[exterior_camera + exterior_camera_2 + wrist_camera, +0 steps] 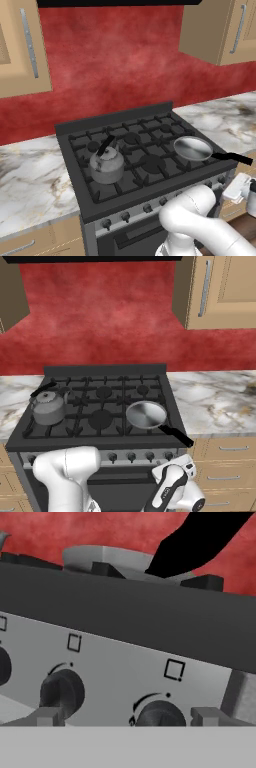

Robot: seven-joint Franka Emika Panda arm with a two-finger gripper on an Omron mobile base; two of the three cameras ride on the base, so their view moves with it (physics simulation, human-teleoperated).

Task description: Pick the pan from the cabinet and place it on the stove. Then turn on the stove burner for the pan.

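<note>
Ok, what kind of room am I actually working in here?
A home-style kitchen, rendered. A dark gas stove with iron grates and front knobs sits between marble counters, with tan cabinets above a red backsplash. A pan and a kettle stand on the grates.

No readable words or numbers; small square outline marks sit above the knobs (161, 714) on the stove (125, 662) front panel.

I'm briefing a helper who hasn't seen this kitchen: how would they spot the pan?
Find the stove against the red wall. The pan sits on its front right grate, black handle sticking out past the front edge. Unlike the squat grey kettle at front left, it is shallow, open and shiny silver.
</note>
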